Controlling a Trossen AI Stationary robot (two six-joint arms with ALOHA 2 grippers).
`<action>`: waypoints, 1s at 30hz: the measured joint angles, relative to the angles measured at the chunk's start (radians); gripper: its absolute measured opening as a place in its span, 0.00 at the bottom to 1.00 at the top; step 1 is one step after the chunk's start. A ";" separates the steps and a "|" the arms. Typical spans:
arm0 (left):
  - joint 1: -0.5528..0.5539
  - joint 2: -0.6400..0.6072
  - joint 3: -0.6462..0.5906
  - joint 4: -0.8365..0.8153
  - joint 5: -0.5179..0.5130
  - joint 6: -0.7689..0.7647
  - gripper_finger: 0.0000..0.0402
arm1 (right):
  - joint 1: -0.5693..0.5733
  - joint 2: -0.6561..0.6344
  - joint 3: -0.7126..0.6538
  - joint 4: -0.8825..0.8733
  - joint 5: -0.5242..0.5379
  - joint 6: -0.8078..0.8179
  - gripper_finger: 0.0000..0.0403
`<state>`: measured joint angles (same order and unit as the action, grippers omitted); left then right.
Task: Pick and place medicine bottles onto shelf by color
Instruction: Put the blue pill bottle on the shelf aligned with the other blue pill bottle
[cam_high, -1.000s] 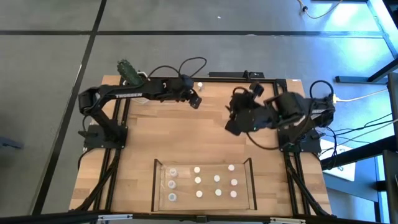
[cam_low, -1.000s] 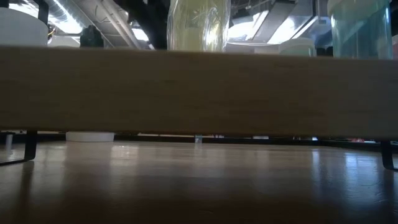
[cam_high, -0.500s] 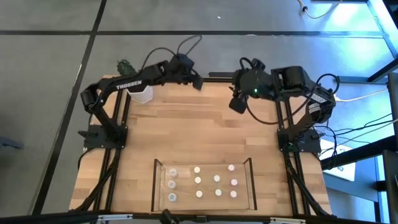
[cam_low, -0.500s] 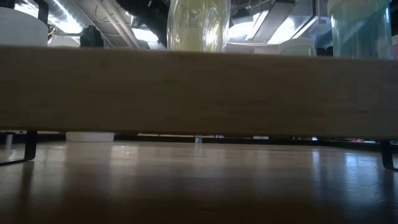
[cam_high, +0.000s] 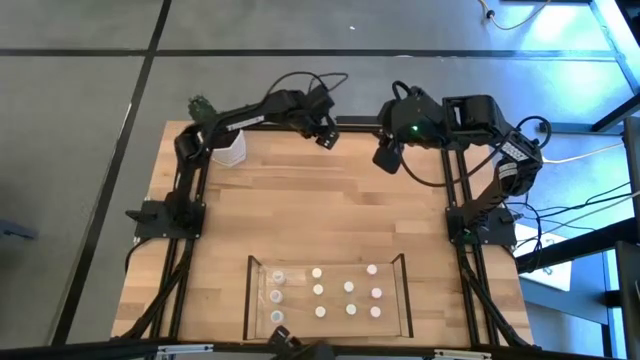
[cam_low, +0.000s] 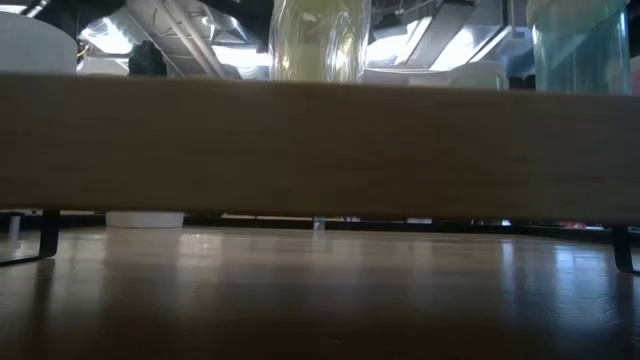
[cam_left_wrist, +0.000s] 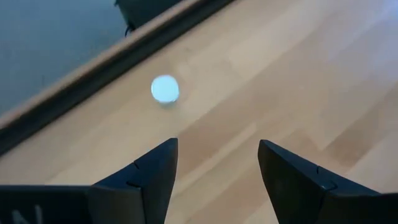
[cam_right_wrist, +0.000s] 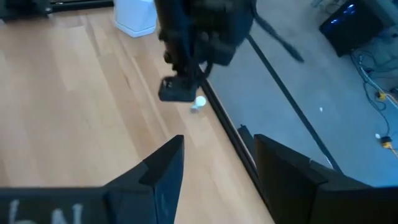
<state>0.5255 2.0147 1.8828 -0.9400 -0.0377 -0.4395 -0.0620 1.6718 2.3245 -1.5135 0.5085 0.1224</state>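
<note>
One stray medicine bottle (cam_left_wrist: 165, 89) stands upright near the tabletop's (cam_high: 330, 210) far edge, cap up, long axis vertical. It looks light, smooth and easily toppled; grip low across its round body. The left gripper (cam_left_wrist: 214, 163) hovers beside it, open and empty. The right gripper (cam_right_wrist: 217, 158), also open, waits nearby. Others fill the shelf (cam_high: 403, 295).

two arms, two grippers. one shelf (cam_high: 251, 300) holding eleven medicine bottles (cam_high: 348, 287): all white-capped. one more white bottle (cam_left_wrist: 165, 89) lies on the table just ahead of the left gripper (cam_left_wrist: 216, 163). one white cactus pot (cam_high: 228, 147).
</note>
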 joint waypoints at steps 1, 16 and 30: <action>0.000 0.013 0.000 -0.002 0.002 -0.011 0.54 | 0.000 0.000 0.000 0.000 -0.009 0.000 0.48; -0.001 0.140 0.002 0.028 -0.123 -0.056 0.54 | 0.000 0.000 -0.001 -0.001 -0.015 0.000 0.48; -0.017 0.140 0.002 0.067 -0.171 -0.145 0.54 | 0.000 0.000 -0.001 -0.001 -0.015 -0.030 0.48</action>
<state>0.5080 2.1544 1.8843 -0.8732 -0.2084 -0.5845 -0.0616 1.6718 2.3234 -1.5141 0.4933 0.0927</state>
